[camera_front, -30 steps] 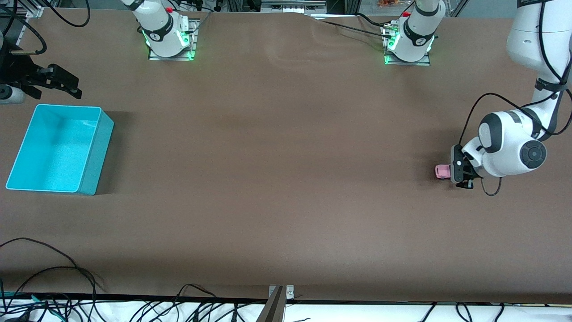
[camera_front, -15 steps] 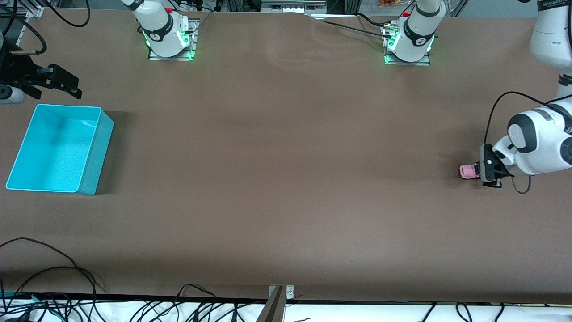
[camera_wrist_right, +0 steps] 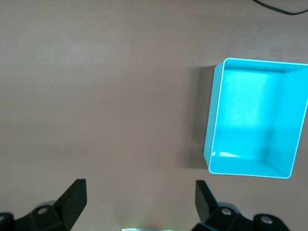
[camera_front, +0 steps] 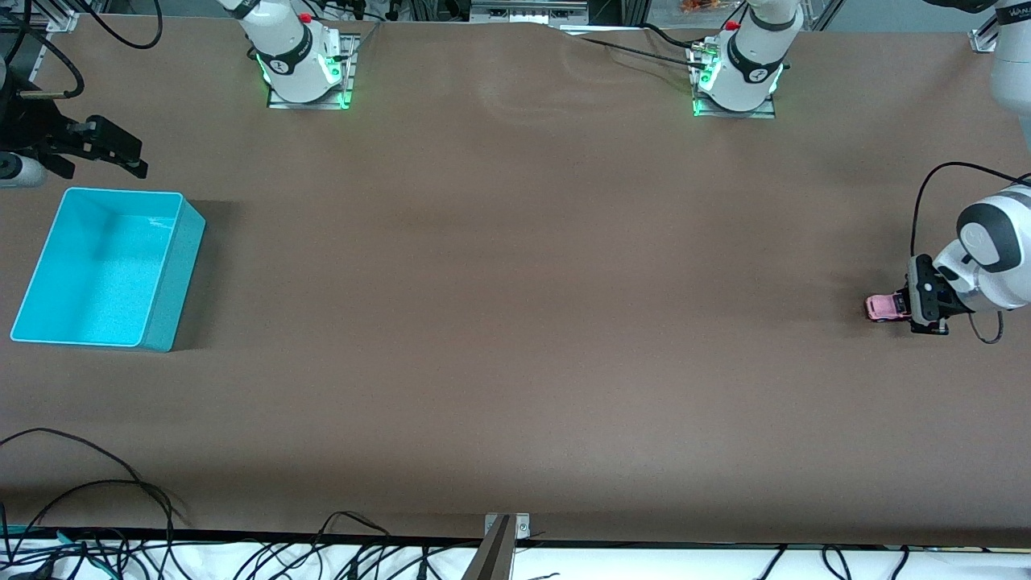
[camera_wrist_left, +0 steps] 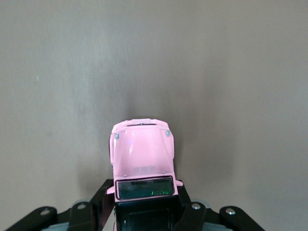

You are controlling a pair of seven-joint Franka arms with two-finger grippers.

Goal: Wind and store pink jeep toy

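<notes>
A: Left gripper (camera_front: 908, 305). Status?

B: Clamped on the small light-pink boxy jeep toy with black roof (camera_front: 884, 307), fingers pinching the rear half. In the left wrist view the black fingertips (camera_wrist_left: 107, 193) are flanking the cab and the pink hood is sticking out in front.

A: Jeep off the table?

B: Looks like it's sitting on the brown table covering (camera_front: 515, 322), wheels down or very nearly; can't tell for sure. It's at the left arm's end of the table, well apart from the open teal rectangular plastic bin (camera_front: 36, 286).

A: Step?

B: Judging it as the winding step: gripping the jeep low at the surface fits a pull-back drag to load the spring. Storing isn't done yet, and the bin is holding nothing.

A: Right gripper (camera_front: 101, 149)?

B: Fingers spread wide, holding nothing. It's waiting high above the table, near the bin's edge toward the robots' bases. The right wrist view is showing the bin's inside (camera_wrist_right: 250, 115) past both black fingertips (camera_wrist_right: 72, 199).

A: Next move?

B: My guess: finishing the wind with the wheels pressed down, then either carrying the jeep or letting it roll toward the bin. That's nearly the whole table, so aim matters. It's tiny and light, so the pinch needs to be square or it's twisting out.
</notes>
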